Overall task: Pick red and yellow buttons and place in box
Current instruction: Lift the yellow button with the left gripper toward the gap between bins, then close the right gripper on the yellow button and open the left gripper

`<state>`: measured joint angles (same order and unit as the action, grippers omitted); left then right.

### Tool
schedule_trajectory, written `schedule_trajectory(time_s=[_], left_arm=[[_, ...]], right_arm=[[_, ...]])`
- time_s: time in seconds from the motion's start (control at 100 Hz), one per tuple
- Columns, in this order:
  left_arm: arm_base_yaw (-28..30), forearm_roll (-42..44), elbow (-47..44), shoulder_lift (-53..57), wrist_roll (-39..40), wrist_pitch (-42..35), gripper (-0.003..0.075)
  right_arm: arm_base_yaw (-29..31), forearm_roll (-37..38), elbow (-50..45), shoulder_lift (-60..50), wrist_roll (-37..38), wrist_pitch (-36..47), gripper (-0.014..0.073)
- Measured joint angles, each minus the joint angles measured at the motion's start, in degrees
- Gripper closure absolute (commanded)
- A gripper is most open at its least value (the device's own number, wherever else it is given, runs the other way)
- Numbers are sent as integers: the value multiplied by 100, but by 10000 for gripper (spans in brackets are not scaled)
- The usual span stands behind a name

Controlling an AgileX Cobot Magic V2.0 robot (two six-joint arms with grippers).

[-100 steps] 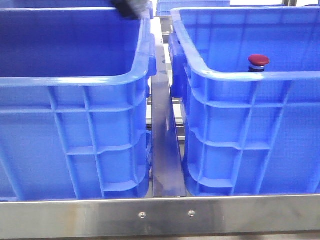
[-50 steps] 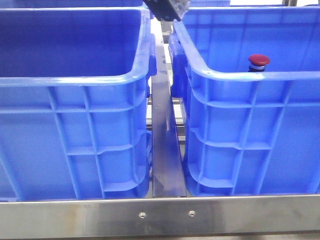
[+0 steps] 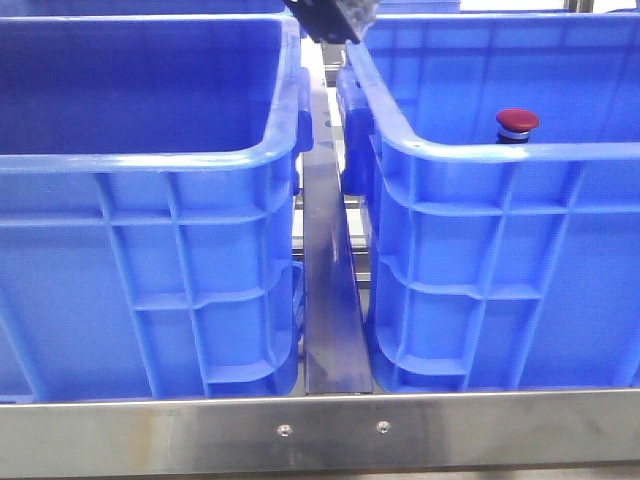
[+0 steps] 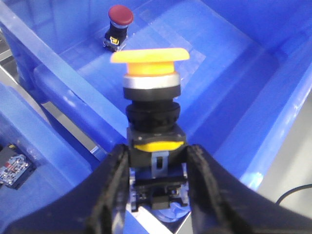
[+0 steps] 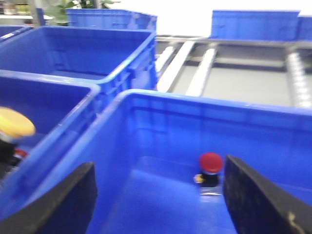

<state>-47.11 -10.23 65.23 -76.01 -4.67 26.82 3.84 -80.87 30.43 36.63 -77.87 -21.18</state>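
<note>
My left gripper is shut on the black body of the yellow button, which stands upright over the near rim of the blue box. In the front view only that gripper's dark tip shows, at the top above the gap between the crates. The red button stands on the floor of the right-hand box; it also shows in the left wrist view and the right wrist view. My right gripper is open and empty above that box's inside. The yellow button's cap shows to its side.
A twin blue crate stands on the left, with a steel rail between the two crates and a steel frame along the front. A small electronic part lies in the neighbouring crate. Rollers and more blue crates lie beyond.
The left gripper's dark tip moved right along the top of the front view, from over the left crate's far rim to above the gap. It has held still for the last half second.
</note>
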Motion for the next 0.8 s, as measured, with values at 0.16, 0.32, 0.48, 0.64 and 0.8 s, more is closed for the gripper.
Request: schedule_trajectory(time_s=[0.16, 0.32, 0.48, 0.64, 0.8], left_arm=[[0, 0, 0, 0, 0, 82, 606], [0, 0, 0, 0, 0, 100, 606], [0, 0, 0, 0, 0, 100, 606], [0, 0, 0, 0, -12, 110, 606], [0, 0, 0, 0, -12, 110, 607]], right_arm=[[0, 0, 581, 737, 652, -685, 34], [0, 11, 1163, 1519, 1539, -1697, 34], [0, 48, 1791, 2289, 2352, -2789, 34], [0, 98, 2320, 3010, 2948, -3506, 34], [-278, 157, 2598, 3533, 3231, -3634, 34]])
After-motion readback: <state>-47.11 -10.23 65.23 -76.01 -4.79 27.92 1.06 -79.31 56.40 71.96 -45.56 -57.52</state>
